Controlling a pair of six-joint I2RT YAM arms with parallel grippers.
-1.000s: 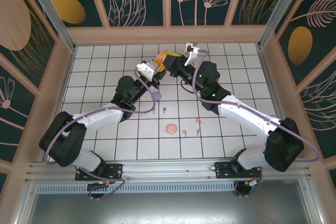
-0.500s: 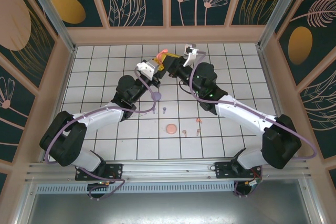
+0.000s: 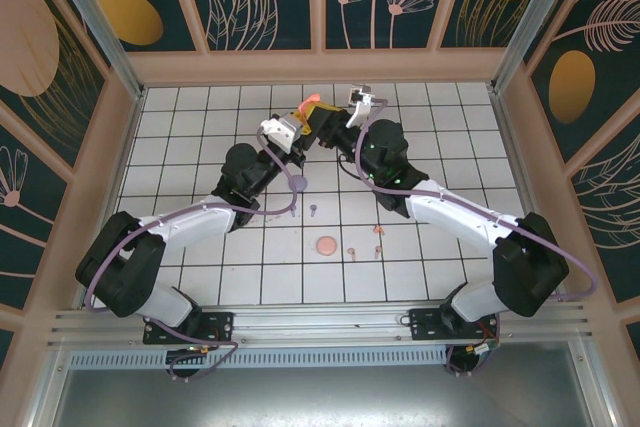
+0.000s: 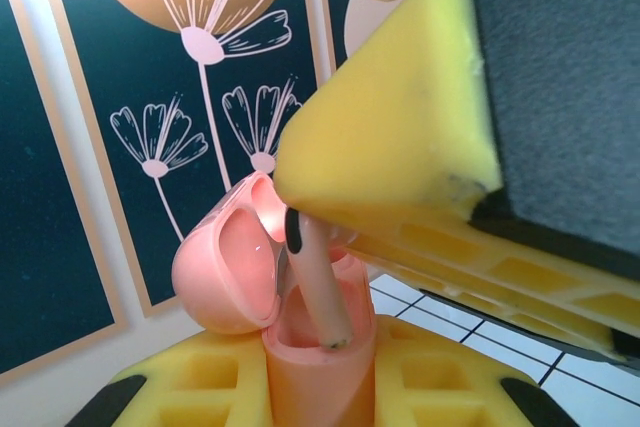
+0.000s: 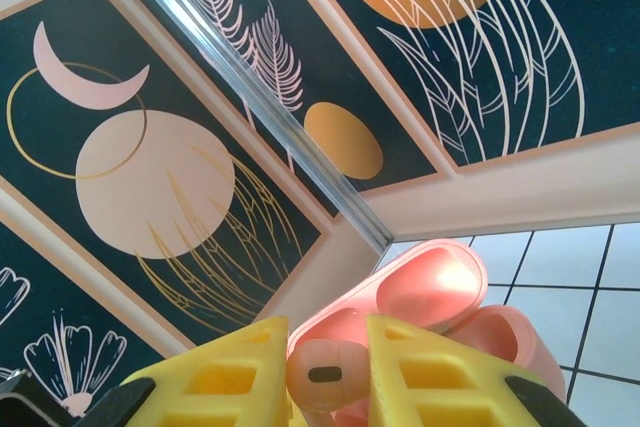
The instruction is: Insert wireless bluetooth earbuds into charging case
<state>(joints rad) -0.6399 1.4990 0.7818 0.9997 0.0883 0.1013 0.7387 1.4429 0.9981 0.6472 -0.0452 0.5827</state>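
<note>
The salmon-pink charging case [image 4: 312, 372] stands upright with its lid [image 4: 222, 265] swung open to the left. My left gripper [image 4: 318, 399] is shut on its body, held up above the back of the table [image 3: 303, 119]. My right gripper [image 5: 327, 372] is shut on a pink earbud [image 5: 325, 375]. In the left wrist view that earbud's stem [image 4: 320, 282] points down into the case's mouth, its tip inside the well. The right gripper [image 3: 325, 121] meets the case [image 3: 311, 104] from the right. The open case [image 5: 430, 292] lies just behind the right fingers.
On the tiles nearer the bases lie a round pink piece [image 3: 326, 244], three pink earbuds [image 3: 352, 251] [image 3: 377, 230] [image 3: 376, 250] and two lilac ones [image 3: 313, 210] [image 3: 292, 214]. Patterned walls close in the back and sides.
My right gripper has shifted a little left and in over the case with the earbud. The left arm has hardly moved and still holds the case.
</note>
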